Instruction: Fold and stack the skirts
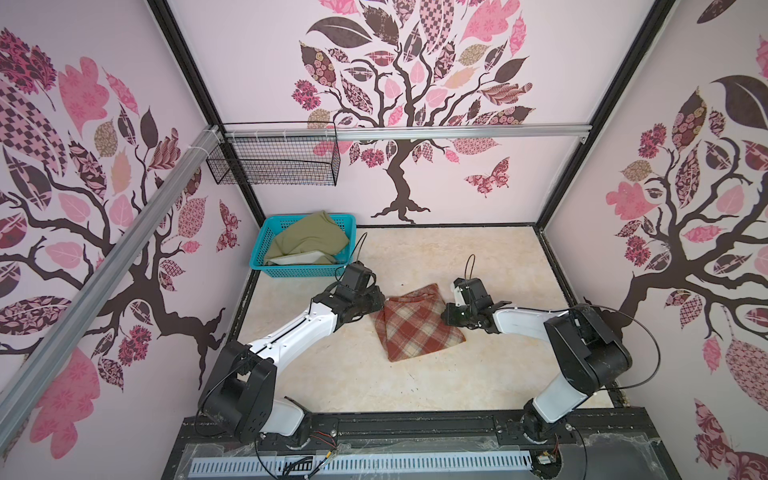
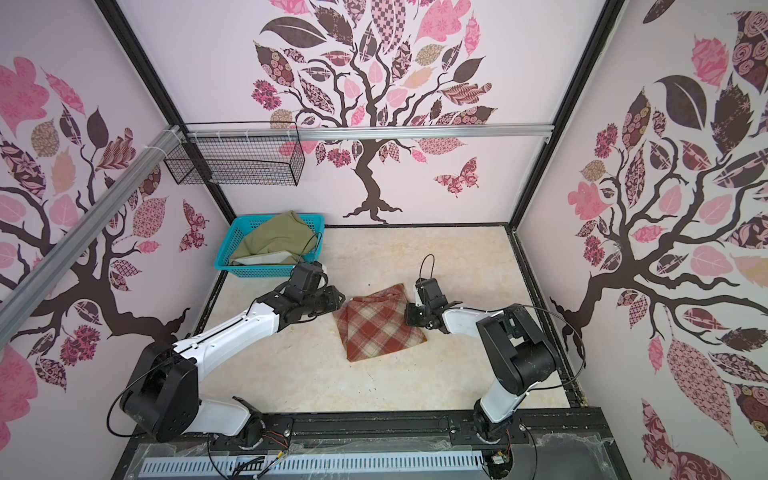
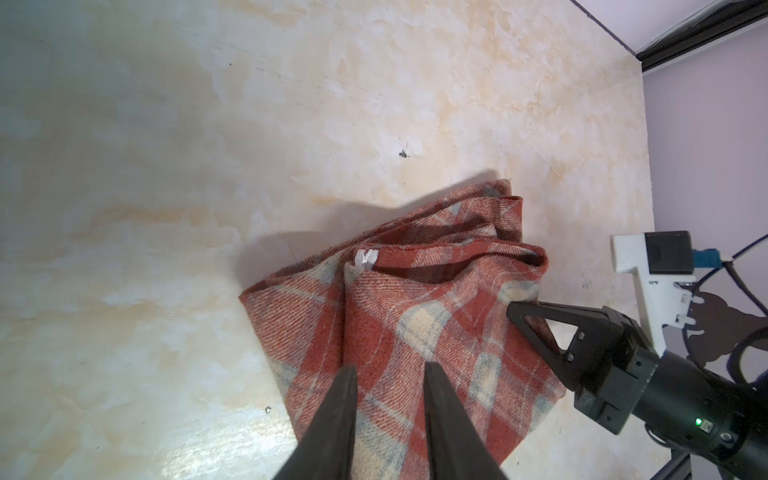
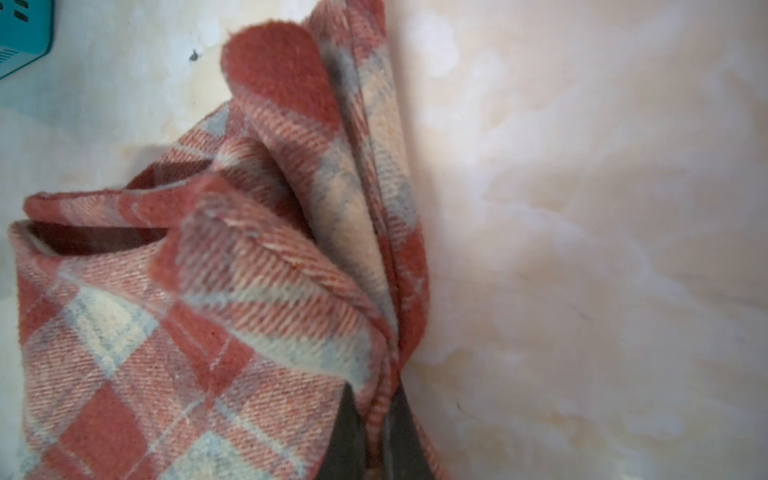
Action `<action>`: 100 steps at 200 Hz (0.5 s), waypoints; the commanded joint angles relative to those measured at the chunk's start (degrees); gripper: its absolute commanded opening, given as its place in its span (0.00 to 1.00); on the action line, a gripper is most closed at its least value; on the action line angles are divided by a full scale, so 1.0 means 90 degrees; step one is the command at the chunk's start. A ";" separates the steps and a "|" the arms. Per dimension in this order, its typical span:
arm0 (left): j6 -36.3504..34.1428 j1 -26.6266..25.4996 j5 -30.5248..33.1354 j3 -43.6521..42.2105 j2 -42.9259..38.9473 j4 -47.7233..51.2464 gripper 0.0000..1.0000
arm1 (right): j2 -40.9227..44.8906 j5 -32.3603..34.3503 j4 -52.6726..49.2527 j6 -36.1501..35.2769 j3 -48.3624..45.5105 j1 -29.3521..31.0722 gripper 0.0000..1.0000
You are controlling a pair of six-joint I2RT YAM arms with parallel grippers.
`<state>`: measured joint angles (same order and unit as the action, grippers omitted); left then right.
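Closest to the lens, your right gripper [image 4: 374, 392] has its jaws pressed together on a doubled edge of the plaid skirt [image 4: 166, 332]. Several woolly layers bunch up just beyond the pinch. Your left gripper [image 3: 388, 372] is only narrowly parted and holds nothing. It is poised over the opposite side of the same skirt, near the waistband with its white tag [image 3: 365, 259].

Further out, both top views show the plaid skirt lying roughly mid-table [image 1: 374, 386], already doubled over but rumpled at the waistband end. The olive-green skirt [image 1: 309, 241] is heaped in the turquoise basket [image 1: 299, 272] at the far left corner, close to the left arm.

You look to be midway through folding the first skirt, and the second has not been touched. For the next move, I'd close the left jaws on their own corner so both sides travel together. Keep every layer inside the right pinch, because thick wool like this tends to slip out one ply at a time.
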<state>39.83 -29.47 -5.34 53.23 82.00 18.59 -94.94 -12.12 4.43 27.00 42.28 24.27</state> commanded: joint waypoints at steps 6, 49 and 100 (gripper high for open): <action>-0.0186 0.0083 -0.0026 0.0091 -0.0058 0.0117 0.30 | -0.0262 0.0155 -0.0180 0.0196 0.0095 -0.0200 0.00; -0.0198 0.0158 -0.0096 0.0130 -0.0149 0.0197 0.29 | -0.0280 0.0136 -0.0270 0.0096 0.0434 -0.0971 0.00; -0.0361 0.0199 -0.0179 0.0258 -0.0472 0.0619 0.28 | -0.0768 0.0485 -0.0618 -0.0494 0.1368 -0.1803 0.00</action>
<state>38.33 -27.90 -6.33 53.32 80.38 22.15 -98.78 -10.07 0.99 25.45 50.48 10.81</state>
